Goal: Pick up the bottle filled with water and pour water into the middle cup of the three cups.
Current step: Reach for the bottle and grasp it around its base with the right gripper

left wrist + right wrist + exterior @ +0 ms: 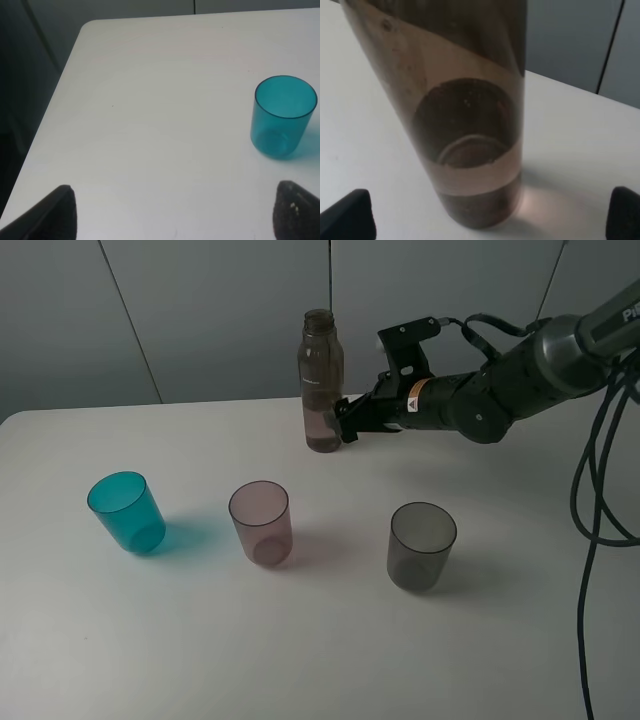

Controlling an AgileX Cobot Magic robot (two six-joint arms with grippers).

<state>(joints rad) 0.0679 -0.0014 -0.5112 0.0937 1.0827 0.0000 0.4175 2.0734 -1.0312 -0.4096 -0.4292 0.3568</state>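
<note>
Bottle [322, 390] upright at the back of the counter [500, 640], one bottle only: tall, smoky brown, neck uncapped, lower part looking lighter than the rest. It stands on its own base, not lifted.

Right hand [347, 422] is in from the bottle's right side, low on the body. Its two fingers are spread wide, one either side of the bottle. The right wrist view shows a clear gap between each fingertip and the bottle's wall. So it is released, bracketing the bottle but gripping nothing.

Count the cups and there are three, all in front of the bottle, toward the near edge of the counter, in one row. The teal cup [126, 511] sits far off to the bottle's left. The middle cup [261, 523], pinkish-mauve, sits in front of the bottle and a little to its left. The grey cup [422, 545] sits in front and to the bottle's right. All three stand mouth up, well apart from one another and from the bottle.

Left hand [175, 215] is released too, fingers wide with bare counter between them. It is well away from the bottle, with only the teal cup in its wrist view.
</note>
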